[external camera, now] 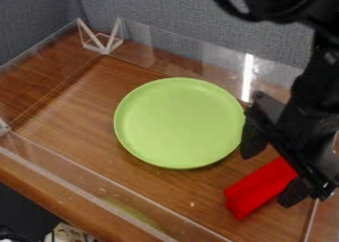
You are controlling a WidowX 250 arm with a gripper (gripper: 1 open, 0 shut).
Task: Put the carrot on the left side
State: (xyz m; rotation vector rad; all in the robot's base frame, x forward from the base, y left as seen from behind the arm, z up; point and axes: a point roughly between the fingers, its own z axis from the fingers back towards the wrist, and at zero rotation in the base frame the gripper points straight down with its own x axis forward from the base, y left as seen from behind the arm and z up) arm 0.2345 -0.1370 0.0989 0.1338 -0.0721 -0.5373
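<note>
The carrot (255,194), a bright red blocky bar, lies slantwise on the wooden table (73,97) near the front right, just right of the round lime-green plate (179,122). My black gripper (283,165) points down over the carrot's far end and is open. One finger stands on the plate side and the other on the right side of the bar. The fingers are not closed on the bar. The arm hides the carrot's far end.
Clear acrylic walls (79,191) fence the table on all sides. A small clear corner piece with whitish edges sits in the back left corner. The wood left of the plate is bare.
</note>
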